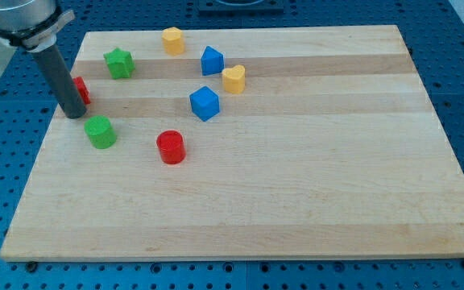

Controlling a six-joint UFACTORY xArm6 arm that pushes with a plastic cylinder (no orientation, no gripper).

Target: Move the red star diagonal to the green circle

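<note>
The red star (80, 89) sits near the board's left edge, mostly hidden behind my rod; only its right side shows. My tip (73, 113) rests just in front of and against the red star's left side. The green circle (100, 132) lies a short way below and to the right of the tip, apart from it. The red star is above and slightly left of the green circle.
A green star (119, 63) lies above the red star. A yellow block (172, 39) is at the top. Two blue blocks (212, 60) (205, 103) and a yellow heart (233, 79) sit mid-top. A red cylinder (170, 147) lies right of the green circle. The wooden board (296, 201) is edged by blue pegboard.
</note>
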